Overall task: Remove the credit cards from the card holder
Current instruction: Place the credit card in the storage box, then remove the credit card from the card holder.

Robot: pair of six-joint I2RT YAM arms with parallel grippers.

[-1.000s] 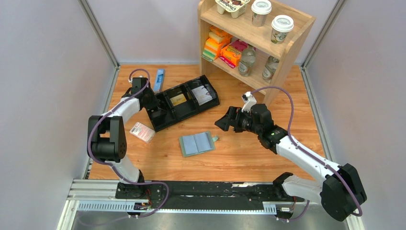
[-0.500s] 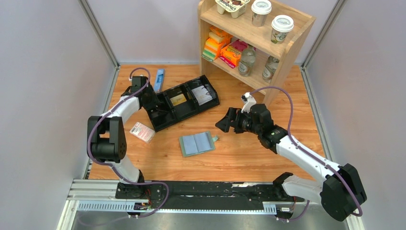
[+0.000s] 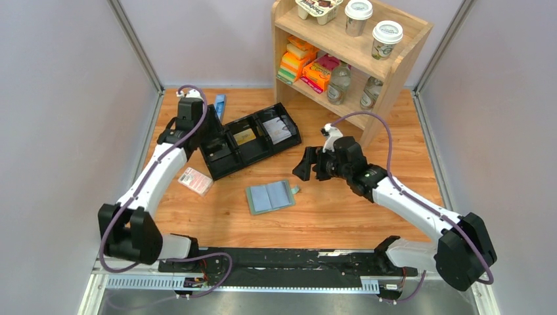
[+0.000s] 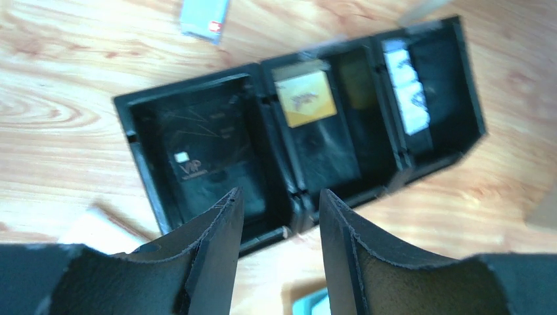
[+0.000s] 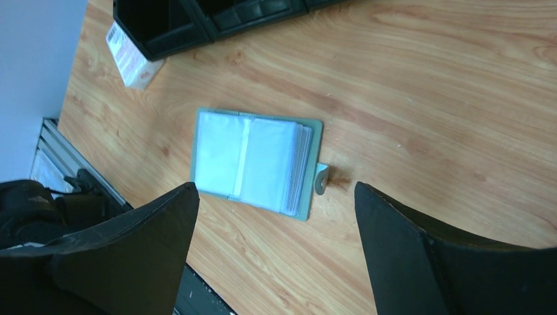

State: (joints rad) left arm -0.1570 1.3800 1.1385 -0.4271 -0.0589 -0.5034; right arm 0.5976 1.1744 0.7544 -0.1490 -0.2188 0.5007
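The card holder point(image 3: 270, 196) lies open and flat on the wooden table, its pale blue pockets point(image 5: 253, 161) facing up and its tab to the right. My right gripper point(image 3: 303, 165) hovers open just right of and above it, jaws wide point(image 5: 276, 190), holding nothing. Three cards lie in the black tray point(image 3: 256, 157): a dark one point(image 4: 197, 161) in the left compartment, a gold one point(image 4: 304, 98) in the middle, a white patterned one point(image 4: 405, 92) on the right. My left gripper point(image 4: 281, 203) is open and empty above the tray's near wall point(image 3: 211, 136).
A pink-and-white packet point(image 3: 195, 180) lies left of the card holder, near the tray's corner. A small blue packet point(image 3: 219, 105) sits behind the tray. A wooden shelf point(image 3: 394, 65) with cups, bottles and boxes stands at the back right.
My left gripper has opened and lifted up and back from the tray's left compartment as its arm stretched out. My right gripper has barely moved, still open.
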